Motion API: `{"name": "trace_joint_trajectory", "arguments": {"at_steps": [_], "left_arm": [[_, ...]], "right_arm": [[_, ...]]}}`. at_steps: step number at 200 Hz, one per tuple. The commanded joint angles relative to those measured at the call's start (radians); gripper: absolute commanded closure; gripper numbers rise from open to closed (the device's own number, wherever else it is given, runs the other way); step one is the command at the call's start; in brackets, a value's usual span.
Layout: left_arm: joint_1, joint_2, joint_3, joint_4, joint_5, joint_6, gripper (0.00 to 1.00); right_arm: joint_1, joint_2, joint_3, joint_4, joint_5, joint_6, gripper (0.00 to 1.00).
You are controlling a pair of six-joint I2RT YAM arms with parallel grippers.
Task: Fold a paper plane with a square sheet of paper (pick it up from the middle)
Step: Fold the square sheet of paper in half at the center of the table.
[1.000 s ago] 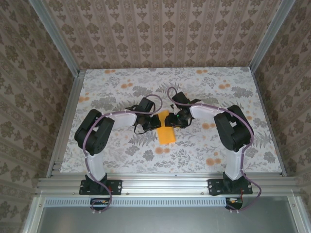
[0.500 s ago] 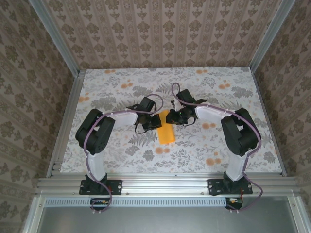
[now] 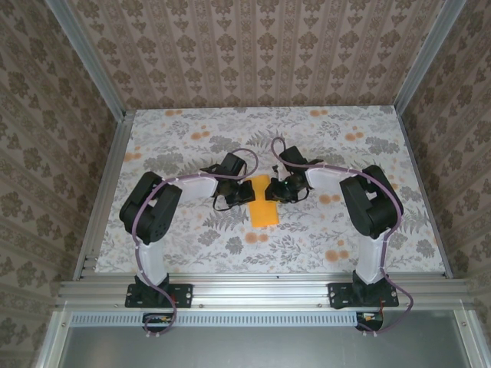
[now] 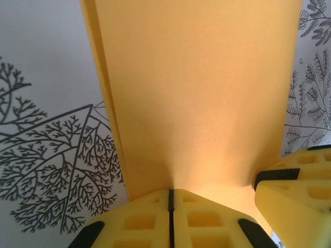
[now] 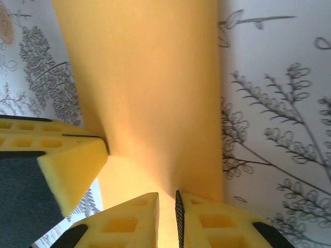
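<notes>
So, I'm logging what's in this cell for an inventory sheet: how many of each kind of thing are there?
Folded bright orange paper sheet: 1
Black-and-white robot arms: 2 (left arm, right arm)
Yellow foam-padded end effectors pinching the paper: 2 (left end effector, right end effector)
Total: 5

"What's different from a second ago?"

"The right arm [image 3: 370,203]. Its elbow swung out to the right, then came back in to about where it started."

"And the right gripper [image 5: 167,202]?"

"It stood half open before. Now its jaws have closed on the edge of the paper [image 3: 265,213]."

"Did the paper change?"

"Its far end looks a little broader now."
</notes>
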Motion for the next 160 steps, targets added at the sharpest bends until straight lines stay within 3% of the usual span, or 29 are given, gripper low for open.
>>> {"name": "trace_joint_trajectory", "arguments": {"at_steps": [1, 29, 83, 160], "left_arm": [[-0.009, 0.056, -0.001, -0.078, -0.039, 0.019, 0.91], [-0.009, 0.062, -0.001, -0.079, -0.037, 0.019, 0.91], [-0.011, 0.070, 0.001, -0.078, -0.036, 0.021, 0.91], [-0.011, 0.075, 0.000, -0.081, -0.043, 0.019, 0.91]], "right_arm": [[-0.014, 0.033, -0.032, 0.025, 0.004, 0.003, 0.81], [-0.022, 0.053, -0.037, 0.027, 0.016, -0.004, 0.82], [-0.018, -0.082, -0.087, 0.061, -0.126, 0.014, 0.81], [-0.025, -0.083, -0.208, 0.095, -0.116, 0.033, 0.81]]}}
